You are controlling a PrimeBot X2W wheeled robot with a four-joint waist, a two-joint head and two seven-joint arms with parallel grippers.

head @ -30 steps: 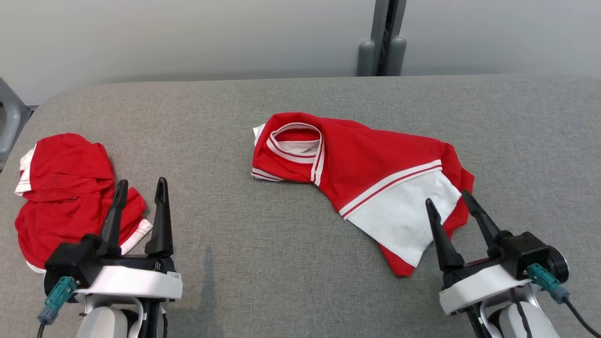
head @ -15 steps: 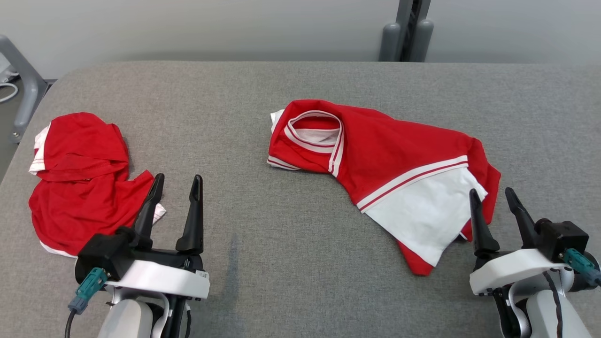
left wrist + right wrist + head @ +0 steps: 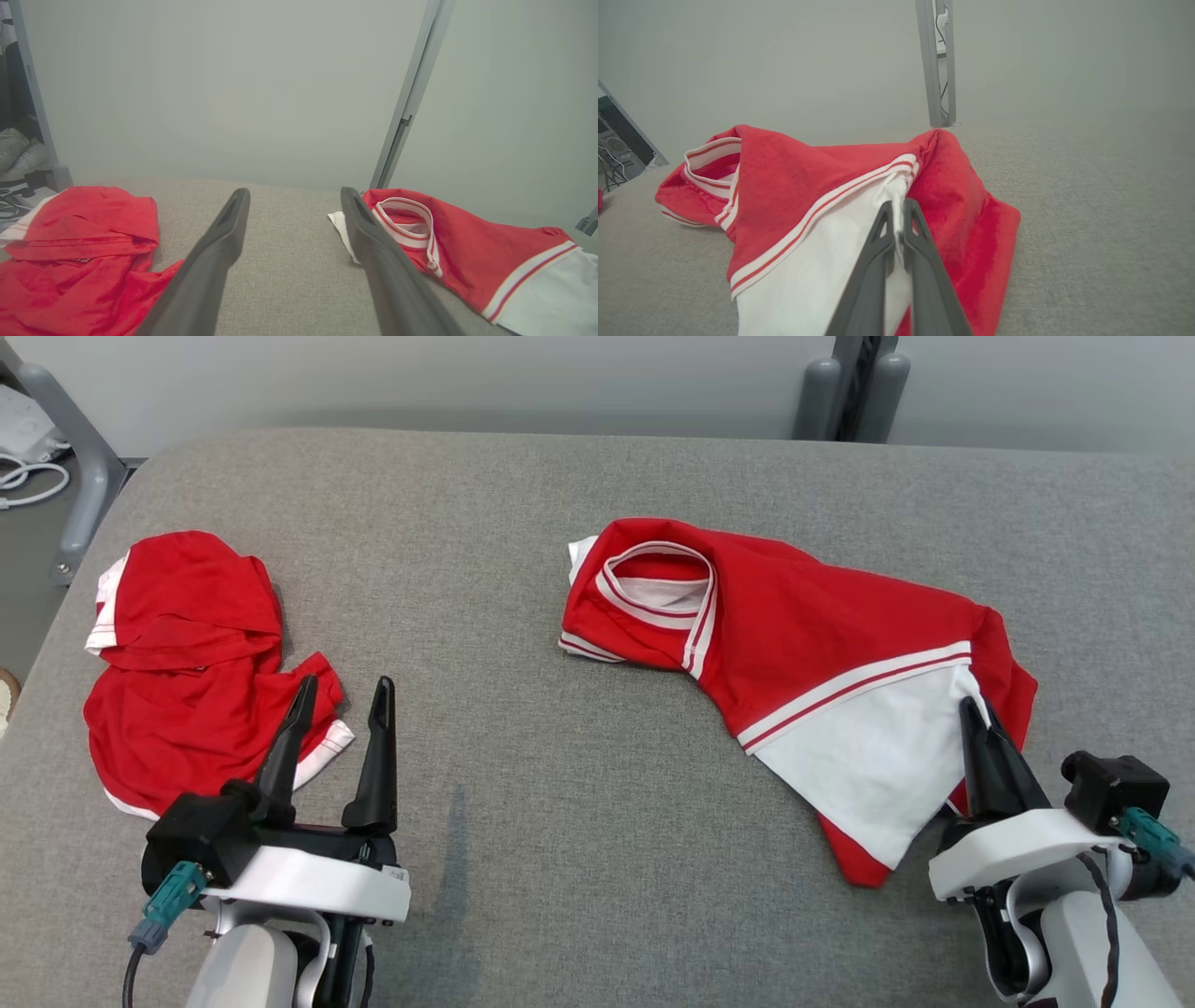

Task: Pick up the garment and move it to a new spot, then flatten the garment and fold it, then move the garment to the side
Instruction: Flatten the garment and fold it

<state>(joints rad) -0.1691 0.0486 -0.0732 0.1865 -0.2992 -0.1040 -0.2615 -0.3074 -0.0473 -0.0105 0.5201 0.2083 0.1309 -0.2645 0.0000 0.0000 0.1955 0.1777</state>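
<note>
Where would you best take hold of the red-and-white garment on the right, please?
Grip the garment at the right edge of its white panel, from the near side: the cloth lies thin there, bunched toward the collar. The right pincer is shut there.

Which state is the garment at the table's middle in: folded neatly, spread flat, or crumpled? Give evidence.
Crumpled: the garment lies bunched on the grey table, its collar doubled over and its white panel skewed.

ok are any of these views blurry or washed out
Head view: sharp, even light, faint shadow on the grey fabric table beside the left end effector; left wrist view: hazy; right wrist view: hazy, right end effector on the red and white garment soft near the lens.
</note>
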